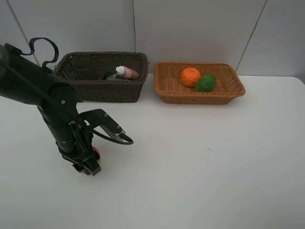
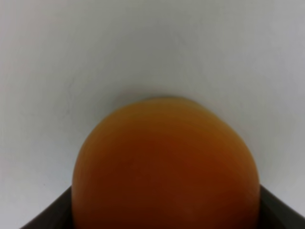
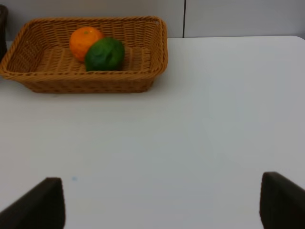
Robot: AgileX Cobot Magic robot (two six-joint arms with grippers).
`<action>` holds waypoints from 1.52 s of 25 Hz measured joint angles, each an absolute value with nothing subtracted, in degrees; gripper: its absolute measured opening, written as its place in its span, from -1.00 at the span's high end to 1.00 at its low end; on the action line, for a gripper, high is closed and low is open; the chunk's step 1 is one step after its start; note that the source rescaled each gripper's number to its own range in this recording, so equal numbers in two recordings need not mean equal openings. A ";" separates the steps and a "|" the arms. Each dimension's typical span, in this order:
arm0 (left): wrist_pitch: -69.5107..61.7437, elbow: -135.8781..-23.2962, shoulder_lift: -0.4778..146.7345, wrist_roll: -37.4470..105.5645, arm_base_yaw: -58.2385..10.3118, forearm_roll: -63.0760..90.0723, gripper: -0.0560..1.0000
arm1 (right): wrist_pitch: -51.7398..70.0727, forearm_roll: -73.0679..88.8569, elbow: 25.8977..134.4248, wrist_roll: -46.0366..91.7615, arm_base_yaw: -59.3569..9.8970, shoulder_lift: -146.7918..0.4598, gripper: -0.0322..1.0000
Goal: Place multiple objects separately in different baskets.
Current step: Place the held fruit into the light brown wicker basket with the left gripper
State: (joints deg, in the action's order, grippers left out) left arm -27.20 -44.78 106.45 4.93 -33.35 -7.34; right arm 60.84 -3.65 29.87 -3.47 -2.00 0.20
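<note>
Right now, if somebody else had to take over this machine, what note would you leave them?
Left gripper: down at the table around the peach-like fruit; grip not confirmed.
Right gripper: open, empty, over bare table.
Done: orange and green fruit in the tan basket; pink bottle, mauve cup and a dark item in the dark basket.
Left: lift the peach-like fruit, probably into the tan basket.

white table point(image 1: 200, 162) with two wicker baskets at the back
dark basket point(image 1: 102, 88) beside tan basket point(image 1: 200, 93); a peach-like fruit point(image 2: 166, 167) sits near the front left.
</note>
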 joint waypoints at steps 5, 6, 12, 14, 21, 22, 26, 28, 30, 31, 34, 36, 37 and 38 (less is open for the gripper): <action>-27.20 -44.78 106.45 4.93 -33.35 -7.34 -0.47 | 60.84 -3.65 29.87 -3.47 -2.00 0.20 -0.28; -27.20 -44.78 106.45 4.93 -33.35 -7.34 -0.47 | 60.84 -3.65 29.87 -3.47 -2.00 0.20 -0.28; -27.42 -44.84 106.45 4.93 -33.35 -7.34 -0.47 | 60.84 -3.65 29.87 -3.47 -2.00 0.20 -0.28; -29.64 -46.30 106.45 4.93 -33.35 -7.34 -0.47 | 60.84 -3.65 29.87 -3.47 -2.00 0.20 -0.28; -46.99 -60.90 103.28 -2.17 -33.76 -7.28 -0.47 | 60.84 -3.65 29.87 -3.47 -2.00 0.20 -0.28; -49.41 -63.25 102.97 -3.45 -34.16 -7.22 -0.47 | 60.84 -3.65 29.87 -3.47 -2.00 0.20 -0.28; -54.32 -73.23 102.97 -5.23 -36.16 -7.22 -0.47 | 60.84 -3.65 29.87 -3.47 -2.00 0.20 -0.28; -54.28 -77.66 102.97 -5.65 -37.20 -7.22 -0.47 | 60.84 -3.65 29.87 -3.47 -2.00 0.20 -0.28; -53.52 -81.32 103.03 -5.95 -38.25 -7.15 -0.47 | 60.84 -3.65 29.87 -3.47 -2.00 0.20 -0.28; -53.05 -83.36 103.19 -6.03 -38.52 -6.96 -0.47 | 60.84 -3.65 29.87 -3.47 -2.00 0.20 -0.28; -50.25 -88.72 104.98 -6.10 -38.85 -5.15 -0.47 | 60.84 -3.65 29.87 -3.47 -2.00 0.20 -0.28; -46.89 -91.17 106.60 -6.23 -38.85 -4.00 -0.47 | 60.84 -3.65 29.87 -3.47 -2.00 0.20 -0.28; -44.63 -91.85 107.50 -6.23 -38.93 -3.75 -0.47 | 60.84 -3.65 29.87 -3.47 -2.00 0.20 -0.28; -41.94 -92.46 108.25 -6.23 -38.99 -3.59 -0.47 | 60.84 -3.65 29.87 -3.47 -2.00 0.20 -0.28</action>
